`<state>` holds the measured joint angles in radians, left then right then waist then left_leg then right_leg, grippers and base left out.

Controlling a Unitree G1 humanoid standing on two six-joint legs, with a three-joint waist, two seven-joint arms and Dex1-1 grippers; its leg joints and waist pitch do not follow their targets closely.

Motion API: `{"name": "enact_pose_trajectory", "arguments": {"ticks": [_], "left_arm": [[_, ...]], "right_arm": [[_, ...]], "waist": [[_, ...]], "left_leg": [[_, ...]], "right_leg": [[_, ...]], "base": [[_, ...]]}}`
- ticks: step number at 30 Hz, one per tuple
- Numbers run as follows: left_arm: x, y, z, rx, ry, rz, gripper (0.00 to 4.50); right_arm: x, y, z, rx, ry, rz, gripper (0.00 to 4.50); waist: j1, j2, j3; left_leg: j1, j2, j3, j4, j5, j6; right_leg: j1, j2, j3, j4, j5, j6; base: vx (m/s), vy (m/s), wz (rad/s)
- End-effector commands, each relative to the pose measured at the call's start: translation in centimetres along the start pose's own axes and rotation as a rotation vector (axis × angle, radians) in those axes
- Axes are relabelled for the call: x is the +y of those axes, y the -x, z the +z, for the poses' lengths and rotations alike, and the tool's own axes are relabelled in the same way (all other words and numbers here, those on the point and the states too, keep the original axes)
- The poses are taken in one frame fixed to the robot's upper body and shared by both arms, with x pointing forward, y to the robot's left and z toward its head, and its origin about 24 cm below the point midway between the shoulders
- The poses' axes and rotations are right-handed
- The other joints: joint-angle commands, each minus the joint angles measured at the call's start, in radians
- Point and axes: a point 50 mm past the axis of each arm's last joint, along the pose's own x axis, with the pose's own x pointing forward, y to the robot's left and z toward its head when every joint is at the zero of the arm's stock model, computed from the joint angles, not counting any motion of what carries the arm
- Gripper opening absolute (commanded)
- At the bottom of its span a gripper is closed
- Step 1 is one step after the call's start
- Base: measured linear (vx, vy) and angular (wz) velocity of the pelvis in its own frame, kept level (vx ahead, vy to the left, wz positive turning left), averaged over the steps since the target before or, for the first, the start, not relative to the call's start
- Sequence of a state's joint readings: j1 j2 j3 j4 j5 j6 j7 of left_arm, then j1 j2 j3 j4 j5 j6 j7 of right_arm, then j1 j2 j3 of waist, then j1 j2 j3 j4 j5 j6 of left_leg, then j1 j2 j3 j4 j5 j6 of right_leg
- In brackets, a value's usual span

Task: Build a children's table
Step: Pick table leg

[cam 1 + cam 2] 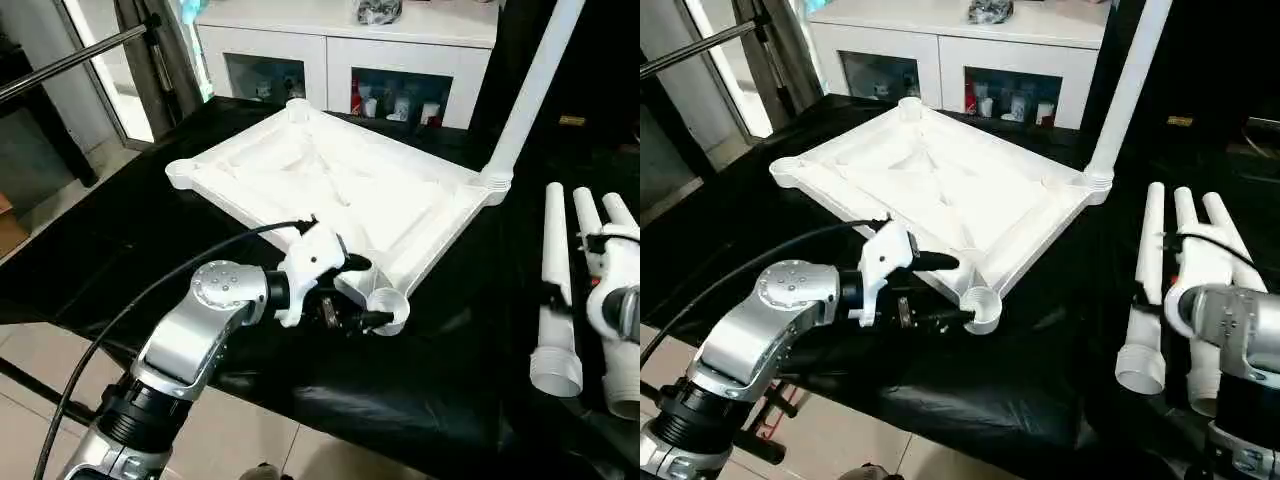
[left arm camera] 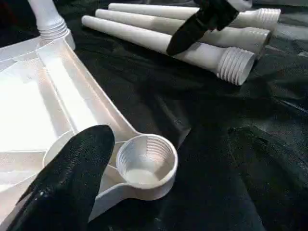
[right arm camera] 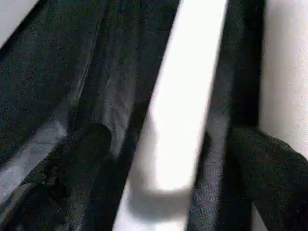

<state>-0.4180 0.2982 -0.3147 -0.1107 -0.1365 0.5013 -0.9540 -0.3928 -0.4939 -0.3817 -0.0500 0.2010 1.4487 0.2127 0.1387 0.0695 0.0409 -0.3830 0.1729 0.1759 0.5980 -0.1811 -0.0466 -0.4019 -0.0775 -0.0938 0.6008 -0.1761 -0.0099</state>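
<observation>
Left gripper (image 1: 372, 293), lower centre, jaws spread wide and empty at the tabletop (image 1: 330, 185) corner socket (image 1: 388, 308); right gripper (image 3: 168, 159) jaws wide, straddling a loose leg (image 3: 185, 96).

One tabletop (image 1: 330, 190) is counted, lying underside up on one black cloth (image 1: 300, 380). Four round corner sockets are seen on the top: one empty at the near corner (image 1: 385, 305), one at the left corner (image 1: 180, 172), one at the far corner (image 1: 297, 108), and one at the right corner (image 1: 492, 183), where a leg is fitted. Four legs are counted in all: one standing leg (image 1: 530, 85) and three loose legs (image 1: 555, 290) laid side by side on the cloth. Two grippers are counted, the left gripper (image 1: 362, 292) and the right gripper (image 3: 168, 159), each with two black fingers set apart. One white cabinet (image 1: 340, 50) is seen behind.
</observation>
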Motion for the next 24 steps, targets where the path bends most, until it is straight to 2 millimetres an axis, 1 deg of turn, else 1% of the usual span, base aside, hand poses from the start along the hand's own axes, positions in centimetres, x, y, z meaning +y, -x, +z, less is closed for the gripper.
{"name": "enact_pose_trajectory", "arguments": {"ticks": [1, 2, 3, 5, 7, 8, 9, 10, 11, 12, 16, 19, 21, 23, 24], "left_arm": [[-0.2, 0.1, 0.6, -0.004, -0.019, -0.012, 4.44], [-0.2, 0.1, 0.6, -0.002, -0.019, -0.015, 4.44], [-0.2, 0.1, 0.6, -0.002, -0.019, -0.016, 4.44], [-0.3, 0.2, 0.7, 0.002, -0.015, -0.031, 4.44], [-0.4, 0.2, 0.7, 0.005, -0.01, -0.044, 4.5], [-0.6, 0.2, 0.7, 0.011, -0.005, -0.059, 4.5], [-0.7, 0.2, 0.7, 0.016, 0.0, -0.074, 4.5], [-0.9, 0.3, 0.7, 0.022, 0.006, -0.087, 4.5], [-1.0, 0.4, 0.7, 0.026, 0.012, -0.098, 4.5], [-1.1, 0.4, 0.7, 0.029, 0.016, -0.104, 4.5], [-1.3, 0.6, 0.6, 0.04, 0.028, -0.118, 4.5], [-1.2, 0.7, 0.4, 0.049, 0.03, -0.116, 4.5], [-1.2, 0.7, 0.4, 0.054, 0.029, -0.112, 4.5], [-1.0, 0.7, 0.6, 0.055, 0.023, -0.105, 4.5], [-0.9, 0.7, 0.6, 0.055, 0.02, -0.101, 4.5]], "right_arm": [[0.5, -0.3, -0.3, 0.026, -0.004, 0.038, 4.5], [0.7, -0.5, -0.4, 0.034, -0.014, 0.057, 4.5], [0.8, -0.6, -0.4, 0.036, -0.017, 0.063, 4.5], [1.6, -1.0, -0.9, 0.064, -0.021, 0.119, 4.5], [1.9, -1.3, -1.2, 0.079, -0.021, 0.131, 4.22], [2.1, -1.5, -1.5, 0.096, -0.015, 0.139, 4.22], [2.2, -1.7, -1.7, 0.11, -0.012, 0.14, 4.11], [2.3, -1.8, -2.0, 0.123, -0.008, 0.142, 4.01], [2.3, -2.0, -2.1, 0.129, -0.008, 0.139, 4.01], [2.2, -2.0, -2.2, 0.132, -0.01, 0.137, 3.82], [2.1, -2.3, -2.5, 0.151, -0.002, 0.133, 3.47], [2.0, -2.4, -2.8, 0.162, 0.004, 0.131, 3.36], [2.0, -2.5, -2.9, 0.164, 0.007, 0.126, 3.09], [1.8, -2.5, -2.8, 0.152, -0.002, 0.107, 2.93], [1.7, -2.5, -2.7, 0.146, -0.006, 0.1, 2.93]], "waist": [[-0.001, -0.027, -0.066], [-0.001, -0.028, -0.065], [-0.001, -0.027, -0.065], [0.0, -0.027, -0.065], [-0.001, -0.027, -0.065], [0.0, -0.029, -0.065], [0.0, -0.027, -0.065], [0.0, -0.027, -0.065], [-0.001, -0.032, -0.064], [-0.001, -0.03, -0.063], [-0.002, -0.031, -0.062], [-0.003, -0.03, -0.061], [-0.003, -0.029, -0.06], [-0.004, -0.029, -0.061], [-0.003, -0.028, -0.061]], "left_leg": [[0.018, 0.049, -0.019, -0.062, -0.105, 0.014], [0.016, 0.048, -0.018, -0.062, -0.106, 0.015], [0.018, 0.049, -0.018, -0.062, -0.105, 0.014], [0.016, 0.049, -0.018, -0.062, -0.102, 0.015], [0.016, 0.048, -0.018, -0.061, -0.104, 0.016], [0.017, 0.049, -0.018, -0.062, -0.102, 0.015], [0.017, 0.05, -0.018, -0.062, -0.101, 0.012], [0.018, 0.05, -0.018, -0.062, -0.101, 0.01], [0.018, 0.049, -0.018, -0.063, -0.103, 0.008], [0.018, 0.049, -0.018, -0.063, -0.108, 0.006], [0.019, 0.048, -0.018, -0.065, -0.127, -0.002], [0.02, 0.047, -0.018, -0.065, -0.138, -0.005], [0.022, 0.048, -0.019, -0.066, -0.149, -0.009], [0.022, 0.047, -0.019, -0.067, -0.153, -0.012], [0.023, 0.047, -0.019, -0.067, -0.153, -0.012]], "right_leg": [[0.052, -0.076, 0.056, -0.075, -0.274, -0.122], [0.052, -0.075, 0.056, -0.076, -0.278, -0.122], [0.051, -0.076, 0.056, -0.075, -0.276, -0.123], [0.052, -0.076, 0.056, -0.074, -0.271, -0.124], [0.052, -0.076, 0.056, -0.075, -0.277, -0.123], [0.051, -0.076, 0.056, -0.075, -0.28, -0.124], [0.05, -0.077, 0.056, -0.074, -0.282, -0.124], [0.05, -0.075, 0.056, -0.074, -0.28, -0.123], [0.051, -0.076, 0.056, -0.073, -0.283, -0.124], [0.05, -0.077, 0.057, -0.075, -0.292, -0.124], [0.05, -0.076, 0.056, -0.079, -0.322, -0.109], [0.049, -0.076, 0.056, -0.082, -0.337, -0.101], [0.049, -0.076, 0.055, -0.084, -0.352, -0.096], [0.05, -0.075, 0.055, -0.084, -0.357, -0.09], [0.049, -0.075, 0.055, -0.085, -0.357, -0.09]], "base": [[0.0, 0.0, 0.0], [0.0, 0.0, 0.0], [0.0, 0.0, 0.0], [0.0, 0.0, 0.0], [0.0, 0.0, 0.0], [0.0, 0.0, 0.0], [0.0, 0.0, 0.0], [0.0, 0.0, 0.0], [0.0, 0.0, 0.0], [0.0, 0.0, 0.0], [0.0, 0.0, 0.0], [0.0, 0.0, 0.0], [0.0, 0.0, 0.0], [0.0, 0.0, 0.0], [0.0, 0.0, 0.0]]}}
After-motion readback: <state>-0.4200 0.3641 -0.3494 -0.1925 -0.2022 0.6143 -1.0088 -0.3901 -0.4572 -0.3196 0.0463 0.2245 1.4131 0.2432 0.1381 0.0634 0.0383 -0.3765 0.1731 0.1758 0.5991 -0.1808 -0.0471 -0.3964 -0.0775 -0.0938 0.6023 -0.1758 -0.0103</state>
